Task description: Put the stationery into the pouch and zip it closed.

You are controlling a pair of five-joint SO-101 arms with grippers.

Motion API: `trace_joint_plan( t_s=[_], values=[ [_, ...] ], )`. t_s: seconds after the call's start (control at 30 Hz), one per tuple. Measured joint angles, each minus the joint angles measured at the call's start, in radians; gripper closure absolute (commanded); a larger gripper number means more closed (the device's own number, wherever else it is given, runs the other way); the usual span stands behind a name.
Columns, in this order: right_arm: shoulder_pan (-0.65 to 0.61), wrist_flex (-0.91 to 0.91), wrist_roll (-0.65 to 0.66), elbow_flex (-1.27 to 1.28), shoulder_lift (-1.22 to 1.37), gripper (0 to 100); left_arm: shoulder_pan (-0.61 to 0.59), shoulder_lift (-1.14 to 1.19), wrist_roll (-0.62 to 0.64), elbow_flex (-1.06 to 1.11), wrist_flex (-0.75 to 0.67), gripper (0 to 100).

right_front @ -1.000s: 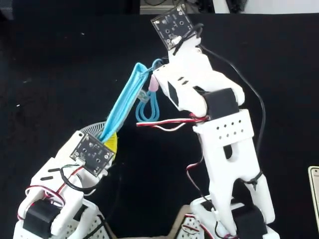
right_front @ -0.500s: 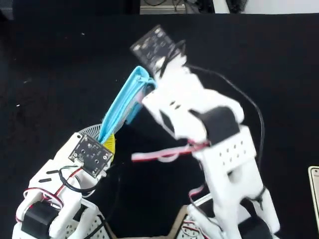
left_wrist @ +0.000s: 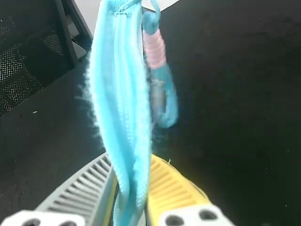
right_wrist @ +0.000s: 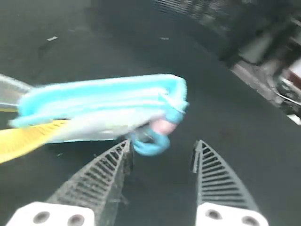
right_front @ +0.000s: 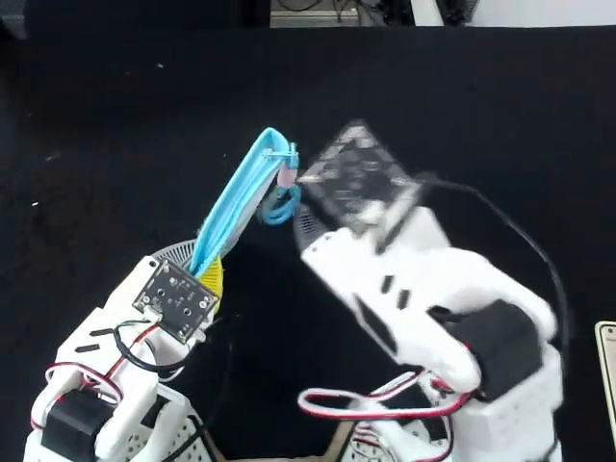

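My left gripper (right_front: 208, 271) is shut on the near end of a light-blue pouch (right_front: 236, 204), which it holds edge-up, slanting away over the table. In the left wrist view the pouch (left_wrist: 122, 103) rises from between the grey and yellow fingers (left_wrist: 171, 188). A pink zipper pull (left_wrist: 154, 47) with a blue loop (left_wrist: 164, 103) hangs at its far end. My right gripper (right_wrist: 162, 146) is open just short of that end, with the pull (right_wrist: 162, 126) and loop (right_wrist: 148, 143) in front of its jaws, untouched. From above, the right gripper (right_front: 306, 214) sits beside the loop (right_front: 279, 207).
Black cloth covers the table (right_front: 115, 115). A white object (right_front: 606, 366) lies at the right edge. Both arm bases stand along the near edge. Dark mesh furniture (left_wrist: 28, 56) stands beyond the table.
The right arm has swung off the pouch's far end and drawn back toward the front. The zipper pull and loop now hang free. The left arm has kept still.
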Motion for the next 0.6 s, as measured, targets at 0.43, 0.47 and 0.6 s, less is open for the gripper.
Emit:
trace_joint_plan(
  t_s=[0.43,0.47,0.6],
  values=[
    [0.288,-0.333,-0.003,0.713,-0.218,98.7,-0.184,0.021,0.008,0.000,-0.041,97],
    [0.288,-0.374,-0.003,0.783,-0.241,98.7,-0.189,0.038,0.015,0.000,-0.043,97],
    [0.288,-0.525,-0.003,1.005,-0.327,98.7,-0.195,0.167,0.021,-0.052,-0.063,97]
  ],
)
